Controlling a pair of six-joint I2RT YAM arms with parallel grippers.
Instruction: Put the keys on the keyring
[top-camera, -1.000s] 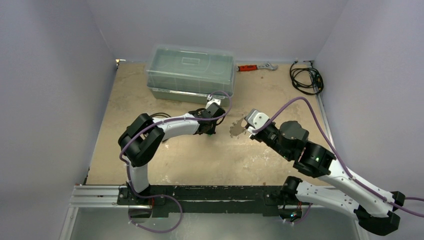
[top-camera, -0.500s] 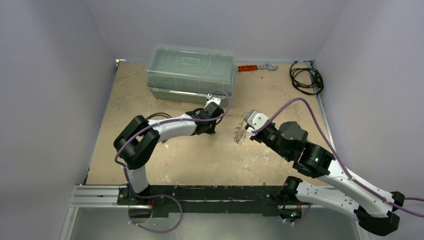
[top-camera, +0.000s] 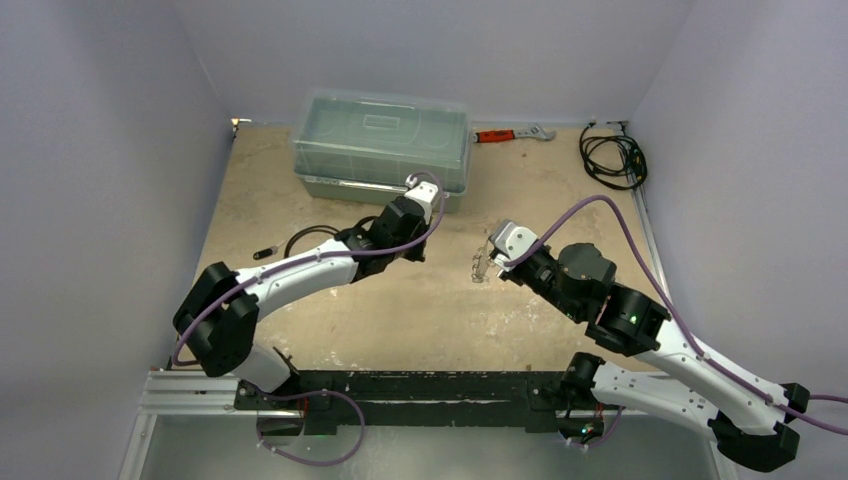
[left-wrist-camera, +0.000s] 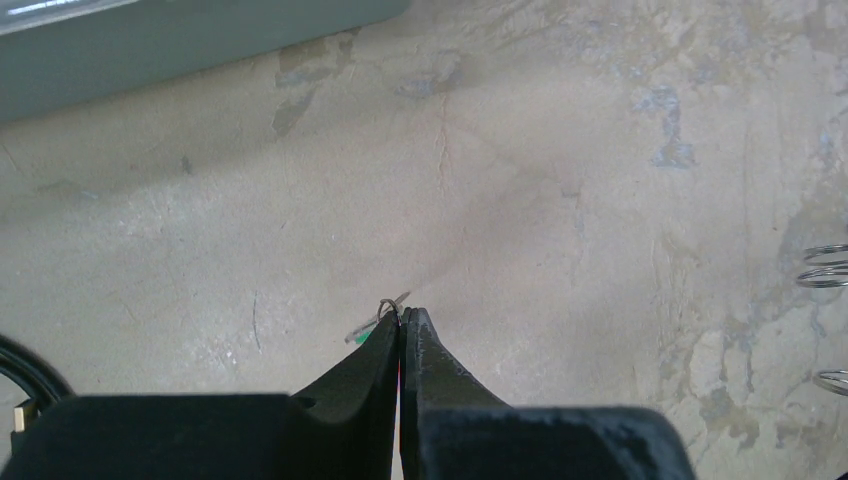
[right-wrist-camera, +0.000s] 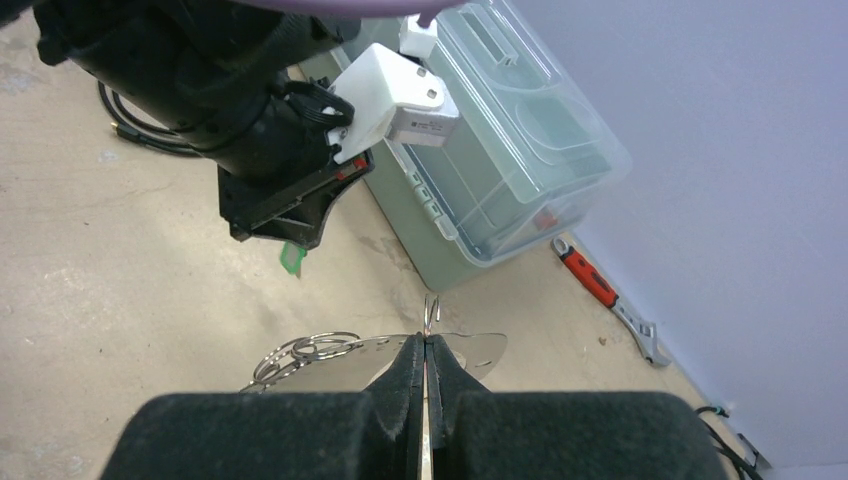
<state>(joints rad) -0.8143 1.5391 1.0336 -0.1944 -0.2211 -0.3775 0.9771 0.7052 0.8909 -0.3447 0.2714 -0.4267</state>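
Top external view. Shows the left hand (top-camera: 413, 248) just in front of the clear lidded box (top-camera: 380, 140) at the far edge of the worktop (top-camera: 400, 320). Places the right hand (top-camera: 490, 262) near the middle, a little toward the right edge, with the keyring (top-camera: 481, 267) hanging from it. Leaves the two hands near each other but apart. Also takes in a red-handled wrench (top-camera: 510, 133) and a coiled black cable (top-camera: 612, 155) by the far right corner.

Left wrist view. Shows the jaws pressed fully together on the green-headed key (left-wrist-camera: 368, 333), only a sliver of green peeking past the tips, over bare worktop. Catches silver coils of the keyring at the right border.

Right wrist view. Shows the jaws clamped tight on the keyring's flat oval tag (right-wrist-camera: 345, 365), seen edge-on, with the wire rings (right-wrist-camera: 305, 349) off to one side. Puts the green-headed key beyond, dangling from the left hand, clear of the rings.

As for progress: appears to have one key and the keyring picked up and brought close together. Seems to leave the threading itself wholly undone. Cannot make out any silver keys in these views, so cannot say where those lie.
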